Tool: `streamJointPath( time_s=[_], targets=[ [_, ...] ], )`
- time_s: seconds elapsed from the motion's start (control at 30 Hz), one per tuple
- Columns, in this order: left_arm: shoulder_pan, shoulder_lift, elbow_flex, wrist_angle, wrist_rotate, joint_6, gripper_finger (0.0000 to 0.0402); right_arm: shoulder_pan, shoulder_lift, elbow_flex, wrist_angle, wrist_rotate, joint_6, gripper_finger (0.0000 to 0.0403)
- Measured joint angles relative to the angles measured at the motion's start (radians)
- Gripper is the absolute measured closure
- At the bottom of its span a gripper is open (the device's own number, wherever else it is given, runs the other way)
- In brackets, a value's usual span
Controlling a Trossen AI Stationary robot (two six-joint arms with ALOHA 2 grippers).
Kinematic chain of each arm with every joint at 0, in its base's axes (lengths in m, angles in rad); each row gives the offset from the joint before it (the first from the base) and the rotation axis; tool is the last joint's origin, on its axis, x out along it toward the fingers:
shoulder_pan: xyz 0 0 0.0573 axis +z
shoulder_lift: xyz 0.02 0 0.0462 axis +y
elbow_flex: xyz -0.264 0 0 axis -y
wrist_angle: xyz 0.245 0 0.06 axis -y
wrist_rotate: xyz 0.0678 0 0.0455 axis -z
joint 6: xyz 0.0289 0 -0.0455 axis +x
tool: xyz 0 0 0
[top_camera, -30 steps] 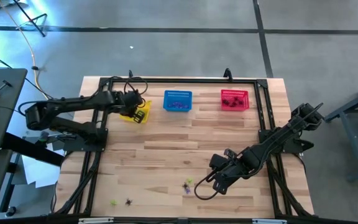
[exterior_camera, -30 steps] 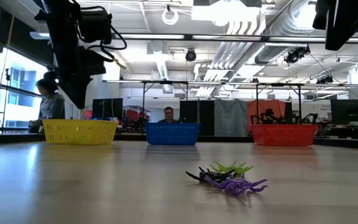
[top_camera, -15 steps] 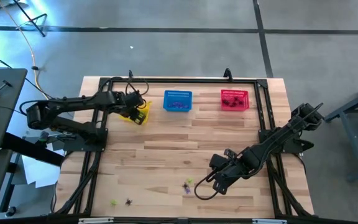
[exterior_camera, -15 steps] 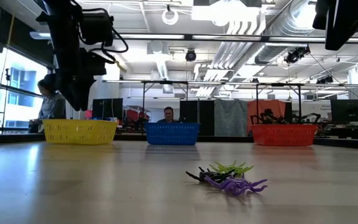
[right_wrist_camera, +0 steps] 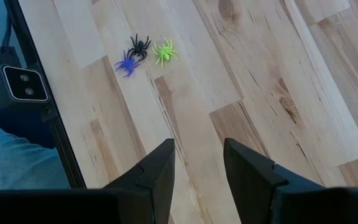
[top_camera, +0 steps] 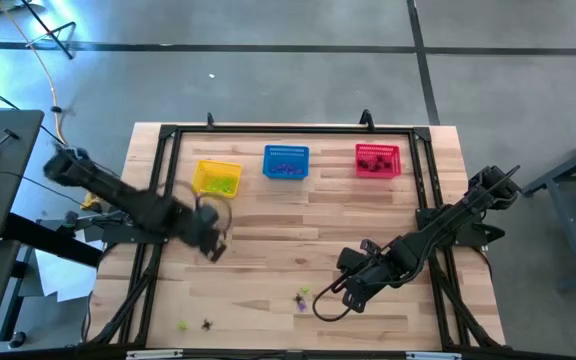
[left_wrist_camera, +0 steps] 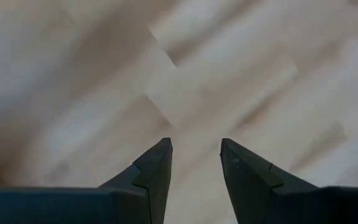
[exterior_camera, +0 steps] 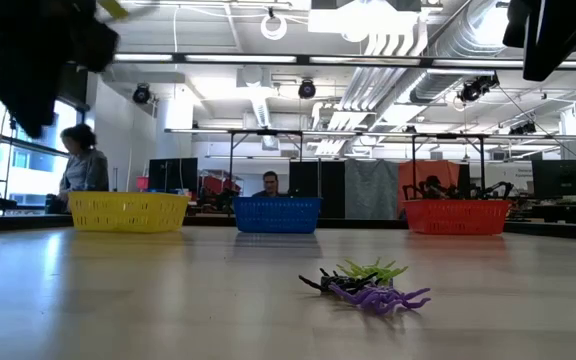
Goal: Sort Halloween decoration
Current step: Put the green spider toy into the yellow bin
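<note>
Counter, lower frame, high view: purple, black and green spider trinkets clustered for picking, two more lower left; right gripper beside cluster, fingers apart, empty; left gripper mid-left, fingers apart, empty; upper edge: yellow basket, blue basket, red basket as colour bins.

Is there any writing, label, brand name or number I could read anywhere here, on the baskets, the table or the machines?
None: no readable word, number or sign shows in any view.
Yellow basket, blue basket, red basket: plain mesh, no labels.
Wooden table: unmarked.
Small box with two lenses at the table's edge: no visible marking.
Room behind the table: nothing legible.
</note>
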Motion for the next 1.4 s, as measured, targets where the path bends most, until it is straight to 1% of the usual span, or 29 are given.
streamJointPath(
  time_s=[0.1, 0.2, 0.3, 0.37, 0.5, 0.63, 0.73, 0.83, 0.93, 1.13, 1.27, 1.4],
  targets=[
    [-0.19, 0.051, 0.045, 0.01, -0.066, -0.217, 0.0273, 0.0, 0.0, 0.0, 0.003, 0.0, 0.0, 0.0269],
    [-0.336, 0.145, 0.099, 0.036, -0.099, -0.396, 0.0273, 0.0, 0.0, 0.0, 0.007, 0.0, 0.0, 0.0269],
    [-0.435, 0.267, 0.181, 0.039, -0.116, -0.515, 0.0273, 0.0, 0.0, 0.0, 0.013, 0.0, 0.0, 0.0269],
    [-0.479, 0.352, 0.255, 0.044, -0.124, -0.556, 0.0273, 0.0, 0.0, 0.0, 0.015, 0.0, 0.0, 0.0269],
    [-0.535, 0.509, 0.423, -0.014, -0.125, -0.588, 0.0273, 0.0, 0.0, 0.0, 0.015, 0.0, 0.0, 0.0269],
    [-0.573, 0.636, 0.577, -0.108, -0.12, -0.618, 0.0273, 0.0, 0.0, 0.0, 0.015, 0.0, 0.0, 0.0269],
    [-0.6, 0.708, 0.673, -0.162, -0.088, -0.66, 0.0273, 0.0, 0.0, 0.0, 0.015, 0.0, 0.0, 0.0269],
    [-0.629, 0.761, 0.735, -0.171, -0.028, -0.731, 0.0273, 0.0, 0.0, 0.0, 0.015, 0.0, 0.0, 0.0269],
    [-0.658, 0.799, 0.768, -0.171, 0.011, -0.821, 0.0273, 0.0, 0.0, 0.0, 0.015, 0.0, 0.0, 0.0269],
    [-0.716, 0.86, 0.771, -0.186, 0.019, -1.0, 0.0273, 0.0, 0.0, 0.0, 0.015, 0.0, 0.0, 0.0269],
    [-0.737, 0.889, 0.772, -0.192, 0.053, -1.074, 0.0273, 0.0, 0.0, 0.0, 0.016, 0.0, 0.0, 0.0269],
    [-0.742, 0.899, 0.772, -0.208, 0.073, -1.089, 0.0271, 0.0, 0.0, 0.0, 0.016, 0.0, 0.0, 0.0269]
  ],
)
